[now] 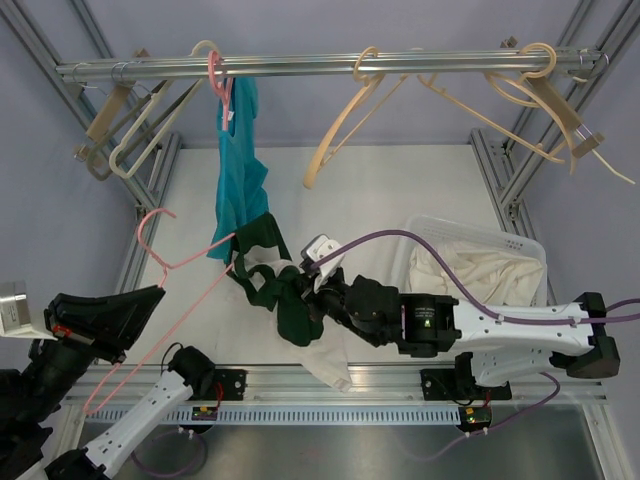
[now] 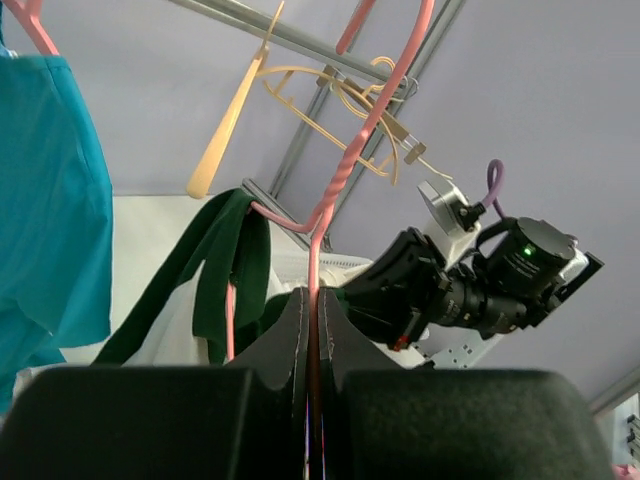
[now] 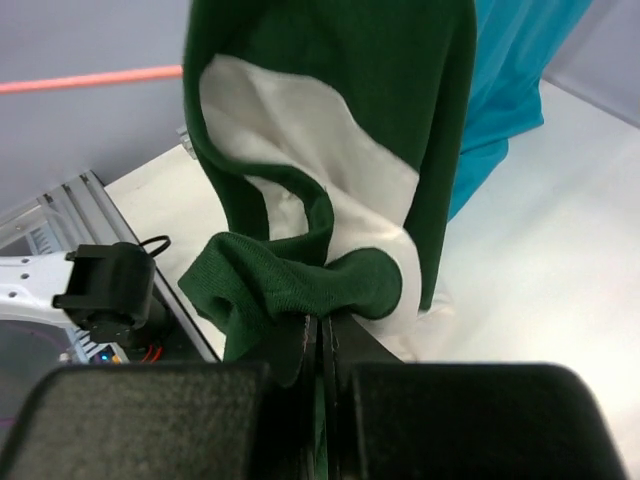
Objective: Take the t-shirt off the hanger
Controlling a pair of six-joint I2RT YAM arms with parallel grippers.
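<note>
A pink hanger point(image 1: 175, 324) is off the rail and tilted over the table's left side. My left gripper point(image 1: 160, 293) is shut on its bar, which runs thin between the jaws in the left wrist view point(image 2: 313, 300). A green and white t-shirt point(image 1: 265, 245) hangs bunched on the hanger's right end point(image 2: 340, 180). My right gripper point(image 1: 308, 280) is shut on a green fold of the t-shirt point(image 3: 420, 120); cloth sits pinched between its jaws point(image 3: 322, 325). Part of the shirt trails onto the table.
A teal shirt point(image 1: 240, 170) hangs on another pink hanger from the rail point(image 1: 330, 66). Several empty beige hangers point(image 1: 345, 130) hang along the rail. A white basket point(image 1: 425, 228) with cream cloth stands at the right. Metal frame posts flank the table.
</note>
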